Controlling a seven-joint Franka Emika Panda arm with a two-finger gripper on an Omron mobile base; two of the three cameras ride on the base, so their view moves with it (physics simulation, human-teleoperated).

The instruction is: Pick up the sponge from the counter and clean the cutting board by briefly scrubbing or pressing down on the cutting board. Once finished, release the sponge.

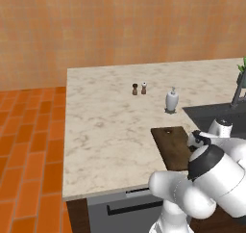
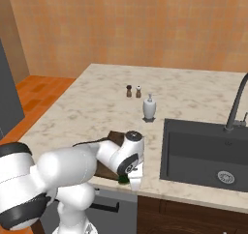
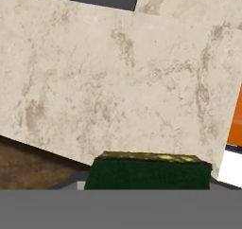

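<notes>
We see a glossy white arm [image 1: 226,179] built of rounded, bulbous segments, smooth but with thin seam lines and some dark markings. Between the segments we see dark, near-black bands at the joints; one wide black collar [image 1: 204,157] separates two big white shells in the left base view, and another black ring [image 2: 14,148] caps the fat white link at the lower left of the right base view. Near the wrist we find a white cylindrical link with a round grey end cap [image 2: 134,136] and a dark disc [image 2: 127,166] on its side. The white tool [image 2: 135,179] is small and blocky.
</notes>
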